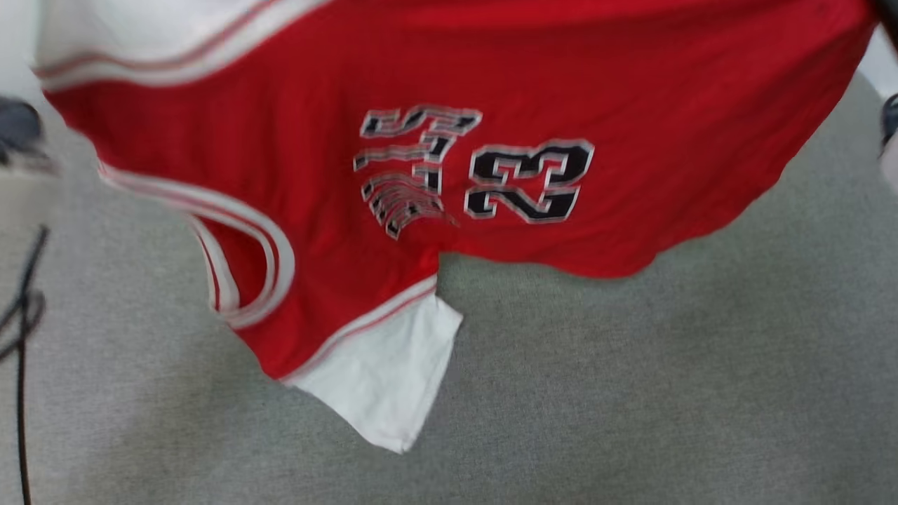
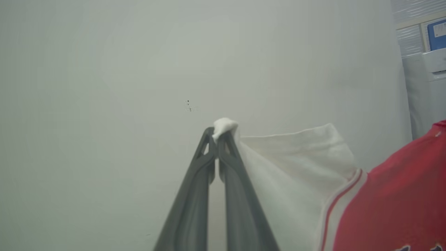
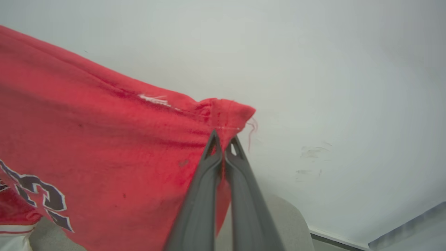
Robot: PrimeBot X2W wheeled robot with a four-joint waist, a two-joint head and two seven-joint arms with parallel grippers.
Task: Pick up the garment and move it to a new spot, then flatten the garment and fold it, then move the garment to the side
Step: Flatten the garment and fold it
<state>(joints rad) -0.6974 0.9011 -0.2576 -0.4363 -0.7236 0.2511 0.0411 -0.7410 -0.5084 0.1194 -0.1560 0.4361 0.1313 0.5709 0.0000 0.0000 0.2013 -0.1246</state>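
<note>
Garment (image 1: 631,105) hangs stretched in the air above the grey worktop (image 1: 631,393), its long axis running sideways. The left gripper (image 2: 217,136) is clamped on a white sleeve tip and the right gripper (image 3: 223,141) on a red hem corner, with the cloth sagging below both.

The garment (image 1: 631,84) is spread across the upper part of the head view above the surface (image 1: 666,393). The print (image 1: 477,172) is near its middle, the neck opening (image 1: 245,259) is left of the print, and the lower sleeve (image 1: 389,379) hangs below it. The left gripper (image 2: 216,134) is clamped on the upper sleeve (image 2: 296,157) at the garment's left end, and the right gripper (image 3: 224,141) is clamped on the hem corner (image 3: 226,111) at its right end, with a wall (image 2: 104,87) behind both. A cable (image 1: 24,315) runs along the head view's left edge, apart from the garment.
</note>
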